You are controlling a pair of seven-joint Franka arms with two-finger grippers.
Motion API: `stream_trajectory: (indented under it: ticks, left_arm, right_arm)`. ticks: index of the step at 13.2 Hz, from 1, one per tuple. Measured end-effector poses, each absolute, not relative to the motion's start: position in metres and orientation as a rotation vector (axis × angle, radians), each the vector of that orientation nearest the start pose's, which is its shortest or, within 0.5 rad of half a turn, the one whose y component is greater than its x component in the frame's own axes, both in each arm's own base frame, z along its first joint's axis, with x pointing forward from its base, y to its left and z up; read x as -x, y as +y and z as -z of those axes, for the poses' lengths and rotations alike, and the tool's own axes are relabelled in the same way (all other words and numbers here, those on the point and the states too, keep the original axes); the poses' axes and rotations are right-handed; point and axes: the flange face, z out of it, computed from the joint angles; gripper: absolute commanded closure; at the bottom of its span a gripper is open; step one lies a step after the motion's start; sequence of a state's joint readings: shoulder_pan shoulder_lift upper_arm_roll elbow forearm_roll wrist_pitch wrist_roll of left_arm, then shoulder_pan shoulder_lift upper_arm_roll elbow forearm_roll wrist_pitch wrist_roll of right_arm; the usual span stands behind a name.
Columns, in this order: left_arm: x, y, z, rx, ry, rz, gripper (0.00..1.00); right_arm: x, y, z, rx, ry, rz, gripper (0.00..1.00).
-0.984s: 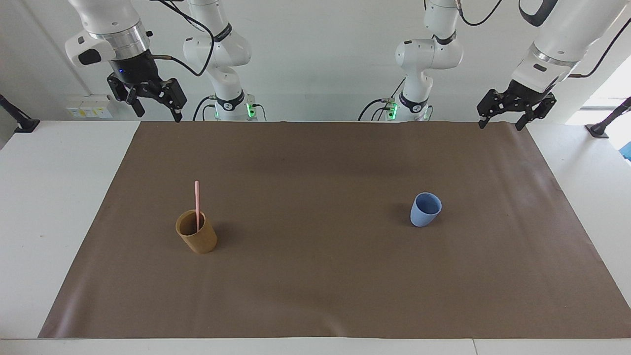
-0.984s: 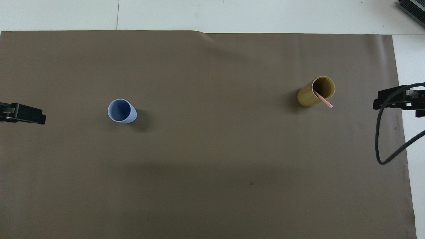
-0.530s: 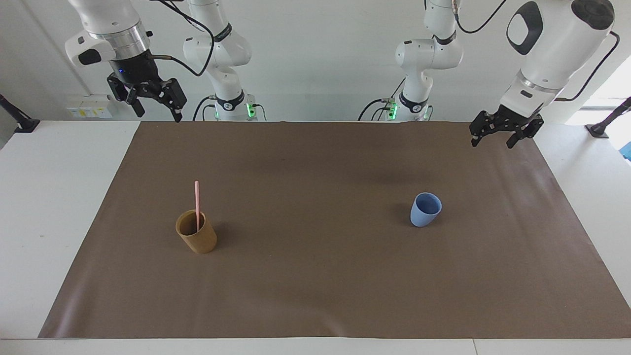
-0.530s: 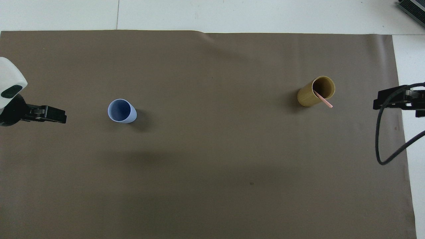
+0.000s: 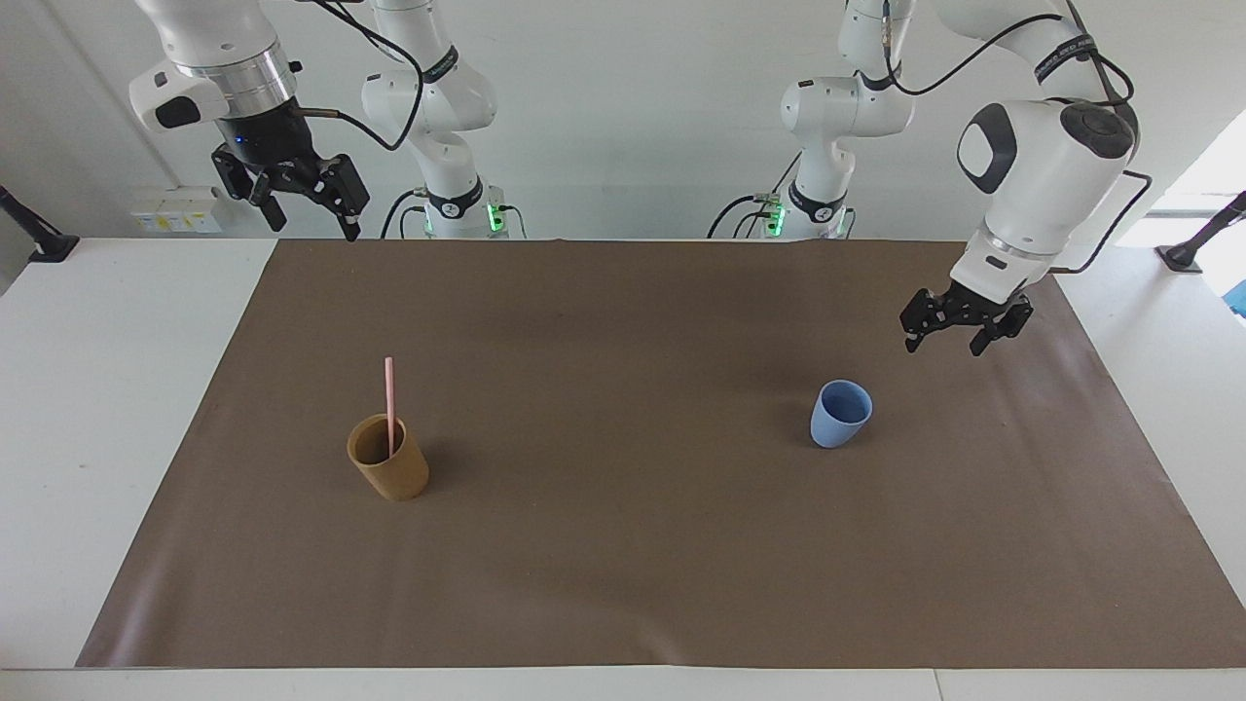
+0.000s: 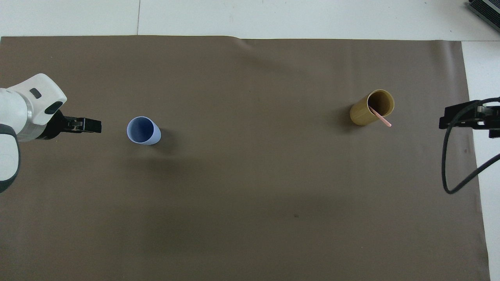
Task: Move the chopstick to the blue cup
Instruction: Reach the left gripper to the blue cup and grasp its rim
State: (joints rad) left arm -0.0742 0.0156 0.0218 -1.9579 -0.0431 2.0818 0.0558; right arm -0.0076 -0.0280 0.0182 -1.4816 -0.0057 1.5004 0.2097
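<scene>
chopstick (image 5: 389, 402): upright in tan cup (image 5: 388, 470), right arm's end | blue cup (image 5: 840, 413): left arm's end | left gripper (image 5: 942, 338): jaws apart, empty, over mat (image 5: 623, 584) near blue cup | right gripper (image 5: 310, 217): jaws apart, empty, waits

One camera sits high across the table (image 5: 58, 409), facing both robot bases and looking down at a slant, far enough to take in the whole brown mat (image 5: 633, 545). The other hangs high above the robots' end, looking forward and steeply down, somewhat closer. Both share the mat, turned half a turn from each other.
</scene>
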Motion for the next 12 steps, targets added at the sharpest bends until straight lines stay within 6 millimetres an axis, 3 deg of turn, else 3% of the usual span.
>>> stream_trajectory:
  ticks: [2, 5, 9, 12]
  left_arm:
    - [-0.584, -0.042, -0.444, 3.179, 0.079, 0.157, 0.00]
    - [-0.596, -0.078, -0.403, 3.185, 0.027, 0.163, 0.00]
    - [-0.596, -0.085, -0.382, 3.184, 0.023, 0.134, 0.02]
    - [-0.589, -0.093, -0.366, 3.183, 0.043, 0.094, 0.70]
  right_arm:
    - [-0.538, 0.005, -0.675, 3.126, 0.313, 0.074, 0.00]
    - [-0.538, 0.005, -0.675, 3.126, 0.313, 0.074, 0.00]
    - [-0.538, 0.005, -0.675, 3.126, 0.313, 0.074, 0.00]
    - [-0.538, 0.005, -0.675, 3.126, 0.313, 0.074, 0.00]
